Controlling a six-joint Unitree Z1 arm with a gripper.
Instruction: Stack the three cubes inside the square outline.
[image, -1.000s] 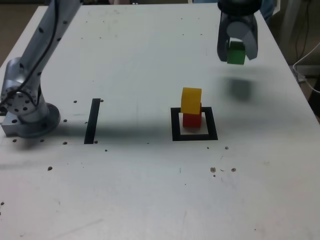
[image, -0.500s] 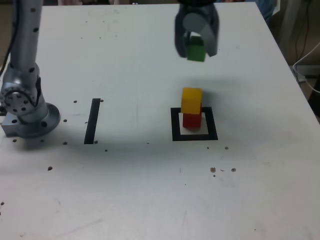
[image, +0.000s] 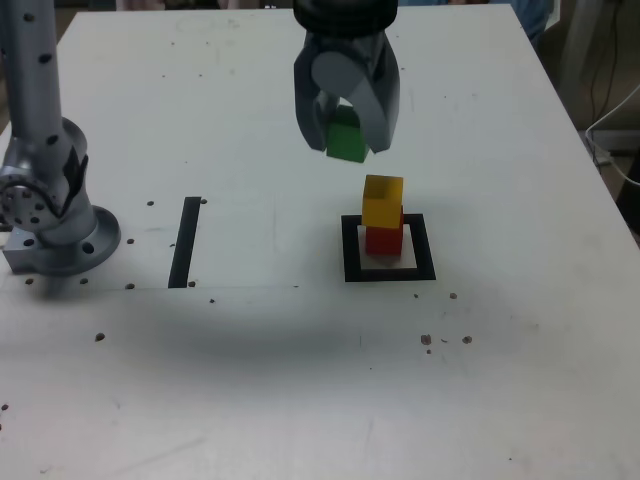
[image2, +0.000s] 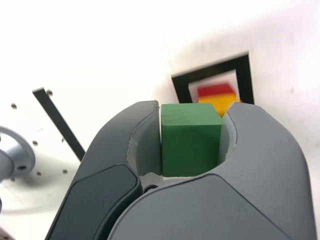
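Wrist view: gripper clamped on green cube by two opposite flat faces, likely light, rigid, smooth-sided, best kept pinched mid-height above yellow cube.

The claw carried the green cube leftward, nearer the stack.

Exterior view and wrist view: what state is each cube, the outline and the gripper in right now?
green cube: clamped in the gripper, off the table.
yellow cube: stacked on the red one, slightly skewed.
red cube: resting inside the outline.
square outline: flat on the table.
gripper: shut on the green cube.
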